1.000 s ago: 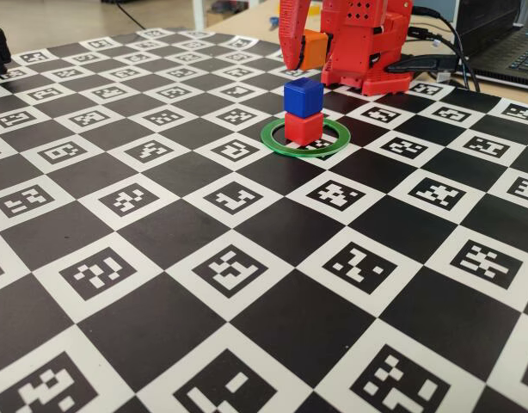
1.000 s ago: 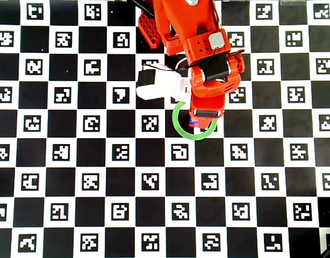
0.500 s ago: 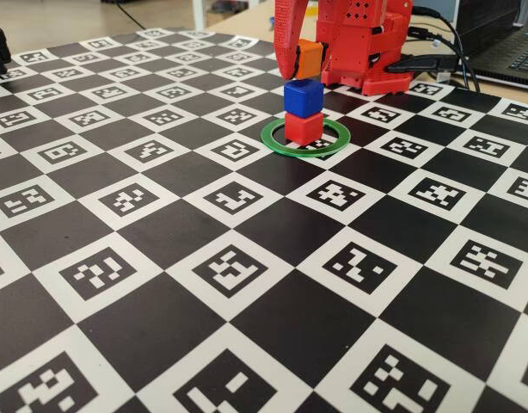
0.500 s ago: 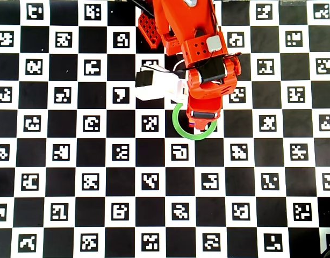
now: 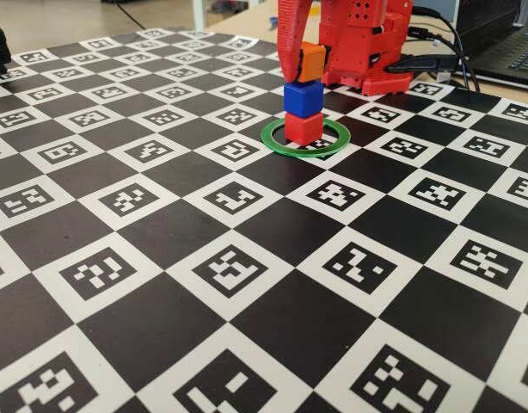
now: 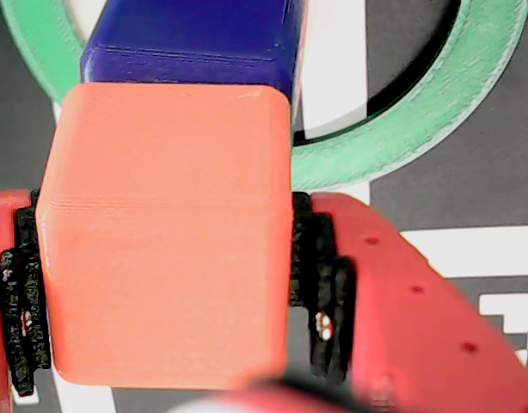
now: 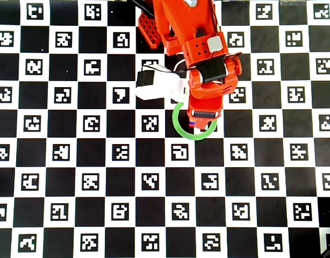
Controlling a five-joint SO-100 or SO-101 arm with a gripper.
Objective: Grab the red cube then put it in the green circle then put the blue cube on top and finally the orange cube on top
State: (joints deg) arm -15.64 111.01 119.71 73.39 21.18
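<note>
One orange cube (image 5: pixel 311 62), now nearer blue cube (image 5: pixel 303 98)

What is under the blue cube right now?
In the fixed view the blue cube sits on the red cube, inside the green circle. In the overhead view, the arm hides the stack.

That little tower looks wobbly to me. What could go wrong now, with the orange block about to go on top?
1. The orange block in the claw sits off to one side of the blue block in the wrist view; let go like that, it might tip off.
2. The blue block rests loose on the red block inside the green ring; a nudge from the claw could topple both.
</note>
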